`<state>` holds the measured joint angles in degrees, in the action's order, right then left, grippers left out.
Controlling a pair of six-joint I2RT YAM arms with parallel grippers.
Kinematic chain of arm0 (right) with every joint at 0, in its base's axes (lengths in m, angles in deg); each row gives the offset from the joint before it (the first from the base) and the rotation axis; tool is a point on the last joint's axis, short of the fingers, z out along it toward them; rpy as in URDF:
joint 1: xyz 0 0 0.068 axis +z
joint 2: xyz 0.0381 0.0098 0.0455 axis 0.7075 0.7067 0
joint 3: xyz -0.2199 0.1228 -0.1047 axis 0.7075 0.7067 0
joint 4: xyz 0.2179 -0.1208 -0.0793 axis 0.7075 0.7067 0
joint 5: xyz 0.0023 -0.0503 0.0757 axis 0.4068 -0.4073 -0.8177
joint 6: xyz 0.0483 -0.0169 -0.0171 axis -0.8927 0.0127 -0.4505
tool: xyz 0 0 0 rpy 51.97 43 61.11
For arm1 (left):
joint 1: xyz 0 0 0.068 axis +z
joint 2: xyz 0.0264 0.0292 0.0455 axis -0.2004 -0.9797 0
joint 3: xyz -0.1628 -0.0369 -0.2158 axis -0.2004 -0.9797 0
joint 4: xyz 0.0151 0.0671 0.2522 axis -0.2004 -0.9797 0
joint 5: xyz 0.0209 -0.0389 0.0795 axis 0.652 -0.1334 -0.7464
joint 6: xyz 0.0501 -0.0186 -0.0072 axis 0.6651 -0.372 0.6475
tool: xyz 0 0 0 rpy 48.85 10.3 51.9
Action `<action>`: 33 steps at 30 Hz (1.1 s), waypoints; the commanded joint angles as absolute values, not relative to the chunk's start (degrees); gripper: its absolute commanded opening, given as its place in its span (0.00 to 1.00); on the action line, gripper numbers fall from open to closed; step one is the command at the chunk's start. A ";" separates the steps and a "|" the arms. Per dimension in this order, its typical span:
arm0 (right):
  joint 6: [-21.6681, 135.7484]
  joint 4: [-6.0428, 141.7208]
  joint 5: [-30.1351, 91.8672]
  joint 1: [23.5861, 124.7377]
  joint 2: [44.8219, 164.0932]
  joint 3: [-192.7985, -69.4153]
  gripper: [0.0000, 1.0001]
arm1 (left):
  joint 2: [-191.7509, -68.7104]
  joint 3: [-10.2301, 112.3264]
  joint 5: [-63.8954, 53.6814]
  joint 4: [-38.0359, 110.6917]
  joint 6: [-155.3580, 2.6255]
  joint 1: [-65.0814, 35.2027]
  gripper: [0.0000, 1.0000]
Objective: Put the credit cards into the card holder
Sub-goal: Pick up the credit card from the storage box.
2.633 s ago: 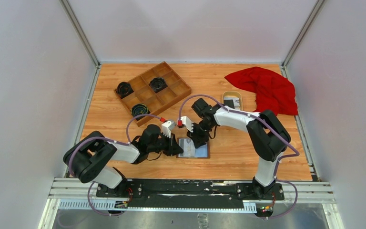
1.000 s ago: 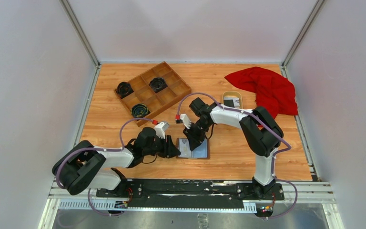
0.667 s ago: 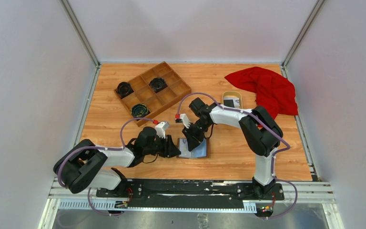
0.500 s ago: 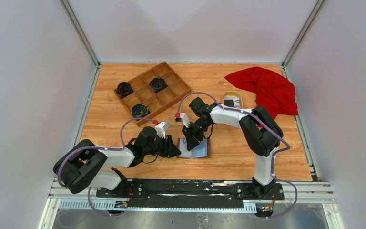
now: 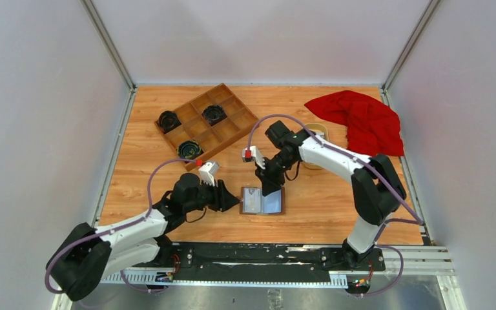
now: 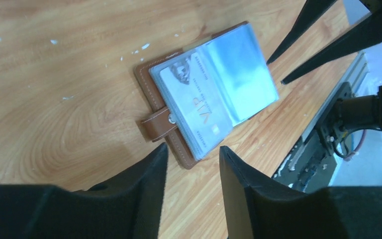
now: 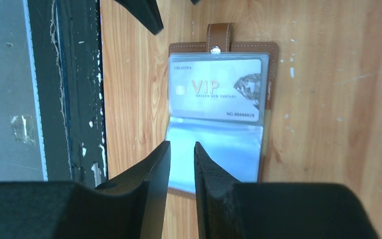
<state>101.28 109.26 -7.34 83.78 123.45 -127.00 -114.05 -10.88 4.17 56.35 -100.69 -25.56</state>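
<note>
The brown card holder point(image 5: 263, 201) lies open on the table near the front. A whitish VIP card point(image 7: 215, 88) sits in its clear pocket on the snap-strap side, and the other grey-blue pocket point(image 7: 214, 152) looks empty. The card point(image 6: 195, 102) also shows in the left wrist view. My left gripper point(image 5: 232, 201) is open and empty, just left of the holder point(image 6: 154, 97). My right gripper point(image 5: 270, 187) hovers over the holder's far edge, its jaws a narrow gap apart with nothing between them point(image 7: 181, 145). No other card is in view.
A wooden compartment tray point(image 5: 206, 123) with black round parts stands at the back left. A red cloth point(image 5: 361, 119) lies at the back right. A yellow dish's rim point(image 5: 320, 128) peeks out behind the right arm. The table's front rail point(image 7: 64, 89) is close to the holder.
My right gripper has lifted off the holder and still hovers over it. My left arm has pulled back to the left. The holder now lies open with the card in it.
</note>
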 commanded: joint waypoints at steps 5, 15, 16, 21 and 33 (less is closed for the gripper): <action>108.58 114.57 1.43 76.87 110.17 -127.14 0.31 | -101.00 -2.04 0.95 40.49 -90.13 -24.93 0.69; 99.32 109.70 1.60 58.58 102.52 -129.18 0.49 | -101.70 19.65 -2.81 18.79 -78.36 -24.52 1.00; 97.22 108.89 1.49 57.44 103.47 -129.66 0.54 | -103.23 22.74 -2.84 16.09 -76.92 -24.50 1.00; 88.28 108.04 -2.05 51.30 111.42 -133.50 0.59 | -109.07 37.63 -7.81 2.31 -66.93 -24.40 1.00; 72.60 100.15 0.32 45.49 126.40 -138.94 0.66 | -105.76 25.24 -26.52 11.70 -60.18 -24.12 1.00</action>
<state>78.75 102.14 0.73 46.62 122.57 -135.06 -107.38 28.09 -19.48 10.91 -62.46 -24.71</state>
